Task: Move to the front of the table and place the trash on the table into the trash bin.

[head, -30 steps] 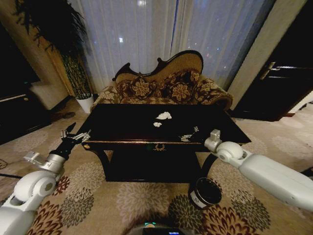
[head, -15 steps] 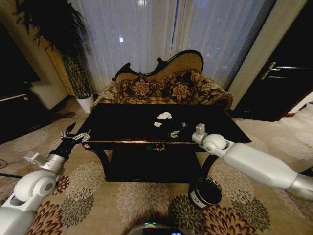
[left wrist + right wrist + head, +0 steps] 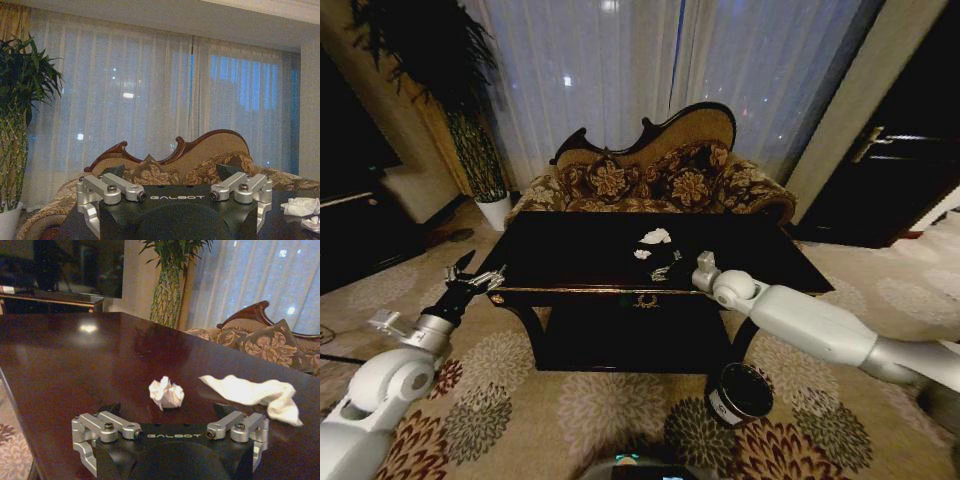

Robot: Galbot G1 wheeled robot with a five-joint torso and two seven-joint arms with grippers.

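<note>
The black table (image 3: 560, 250) stands straight ahead of me. Two pieces of white trash lie near its middle: a small crumpled wad (image 3: 642, 254) and a larger limp tissue (image 3: 656, 236). My right gripper (image 3: 666, 269) reaches over the tabletop from the right and stands open just short of the small wad. In the right wrist view, the wad (image 3: 166, 392) sits just ahead of the gripper (image 3: 167, 410), with the tissue (image 3: 255, 392) beside it. My left gripper (image 3: 470, 276) hovers open off the table's front left corner. The trash bin (image 3: 740, 393) stands on the carpet by the table's front right leg.
A carved sofa (image 3: 660, 180) stands right behind the table. A tall plant in a white pot (image 3: 495, 210) is at the back left, beside a dark low cabinet (image 3: 350, 235). A dark door (image 3: 900, 170) is at the right. Patterned carpet surrounds the table.
My right arm has swung left and farther over the table, bringing its gripper from the front right edge up to the white wads. The left arm has not moved.
</note>
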